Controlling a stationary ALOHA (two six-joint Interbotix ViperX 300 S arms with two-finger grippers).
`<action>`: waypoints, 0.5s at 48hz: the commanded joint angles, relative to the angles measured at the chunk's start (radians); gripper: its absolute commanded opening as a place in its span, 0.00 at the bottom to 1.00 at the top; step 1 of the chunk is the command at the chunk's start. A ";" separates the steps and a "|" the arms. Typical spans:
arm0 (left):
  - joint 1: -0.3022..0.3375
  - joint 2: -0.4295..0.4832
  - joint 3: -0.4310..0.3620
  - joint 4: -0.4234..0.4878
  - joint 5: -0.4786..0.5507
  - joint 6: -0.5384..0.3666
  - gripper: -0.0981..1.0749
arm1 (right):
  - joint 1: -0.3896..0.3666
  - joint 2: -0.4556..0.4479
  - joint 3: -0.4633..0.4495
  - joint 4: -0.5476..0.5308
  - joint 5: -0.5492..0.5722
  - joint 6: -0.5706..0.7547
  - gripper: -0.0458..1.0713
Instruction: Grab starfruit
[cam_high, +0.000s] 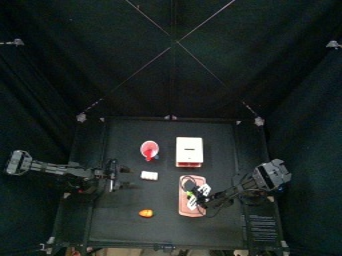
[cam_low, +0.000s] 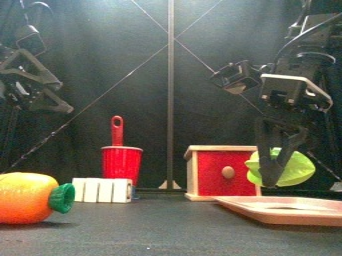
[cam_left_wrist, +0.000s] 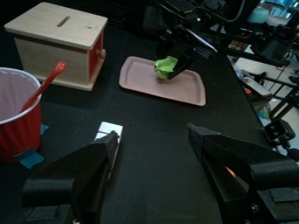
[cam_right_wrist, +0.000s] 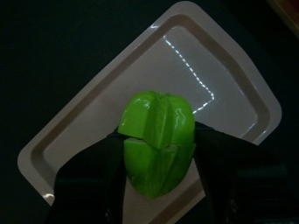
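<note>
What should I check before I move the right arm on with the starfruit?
1. Grip: right gripper fingers shut on both sides of the green starfruit: ok.
2. Lift: starfruit hangs clear above the pink tray in the front view: ok.
3. Grip security: starfruit sits tilted between the fingers; whether it will slip: cannot tell.
4. Left gripper: open, raised on the left side, away from the tray: ok.
5. Nearby obstacles: wooden box stands beside the tray, close to the starfruit's path if moved toward the back: cannot tell clearance.
6. Red cup and carrot toy: well away: ok.
</note>
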 joint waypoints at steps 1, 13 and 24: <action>0.002 0.002 -0.011 0.002 -0.008 0.000 0.91 | 0.000 -0.037 -0.012 -0.009 0.000 0.002 0.62; 0.002 0.002 -0.011 0.000 -0.008 0.003 0.91 | 0.000 -0.034 -0.012 -0.009 0.000 0.002 0.61; 0.002 0.002 -0.012 0.002 -0.008 0.003 0.91 | 0.000 -0.032 -0.012 -0.021 0.000 0.002 0.61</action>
